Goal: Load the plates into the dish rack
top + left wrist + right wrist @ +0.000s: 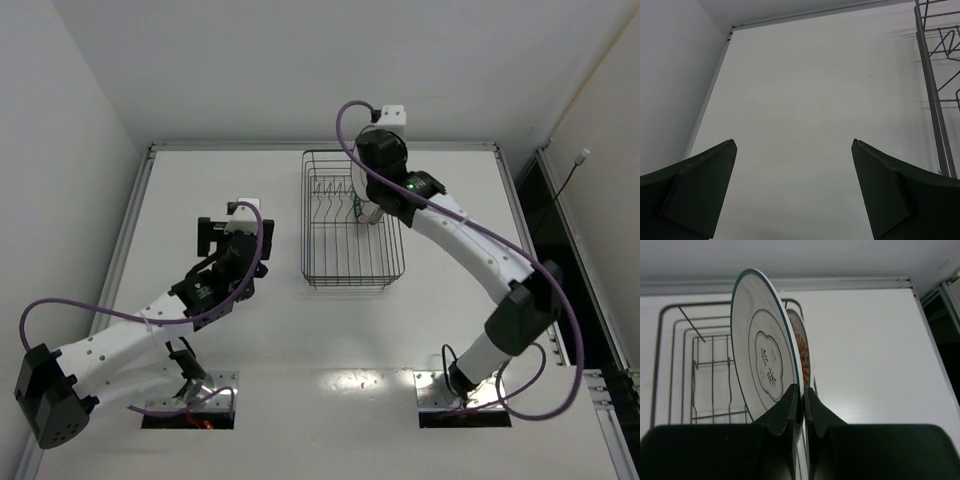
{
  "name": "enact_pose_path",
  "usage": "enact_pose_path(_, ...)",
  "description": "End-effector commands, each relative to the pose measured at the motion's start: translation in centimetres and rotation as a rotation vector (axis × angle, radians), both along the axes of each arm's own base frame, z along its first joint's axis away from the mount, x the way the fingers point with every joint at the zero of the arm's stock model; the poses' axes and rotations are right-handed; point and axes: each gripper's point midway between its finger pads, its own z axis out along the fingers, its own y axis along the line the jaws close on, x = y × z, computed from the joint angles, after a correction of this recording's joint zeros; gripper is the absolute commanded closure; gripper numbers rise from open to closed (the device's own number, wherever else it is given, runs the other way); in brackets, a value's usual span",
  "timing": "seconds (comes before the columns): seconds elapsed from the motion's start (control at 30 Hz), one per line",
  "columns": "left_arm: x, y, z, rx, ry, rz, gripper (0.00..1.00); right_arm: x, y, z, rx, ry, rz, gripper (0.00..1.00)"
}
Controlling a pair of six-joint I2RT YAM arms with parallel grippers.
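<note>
Two plates stand edge-up mid-frame: our right hand pinches the ringed plate by its lower rim over the rack (red-rimmed plate just behind). Next, we judge: lower it between tines, release. Glossy ceramic, thin dark wire. Left hand spread above the counter.

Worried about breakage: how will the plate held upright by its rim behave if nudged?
The plate looks glazed and rigid, so probably slippery in the right tool, which pinches only its rim. Upright on edge, it may tip, and likely chip against the rack wires.
</note>
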Motion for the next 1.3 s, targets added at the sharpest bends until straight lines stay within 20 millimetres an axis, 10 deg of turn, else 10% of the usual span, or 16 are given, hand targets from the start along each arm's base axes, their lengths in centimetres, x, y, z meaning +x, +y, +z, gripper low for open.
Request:
enact_pose_path(0.0,0.3,-0.9,0.6,-0.032,-0.018,-0.016,0.00,2.8,1.2,-0.5,0.030,-0.025,0.037,1.00)
enact_pose_path(0.3,0.8,-1.7,0.2,-0.010,0.006,-0.036,0.00,4.6,0.5,-6.5,-0.001,0.062,-0.027,1.00)
enact_pose_path(0.63,1.0,-2.0,-0.2,-0.006,0.022,-0.043,0.00,2.4,-1.4,-1.9,0.022,-0.060,-0.080,1.00)
enact_pose_path(1.27,1.1,-2.1,-0.2,0.002,0.029,-0.043,0.00,3.9,1.3,-10.1,-0.013,0.120,-0.033,1.00)
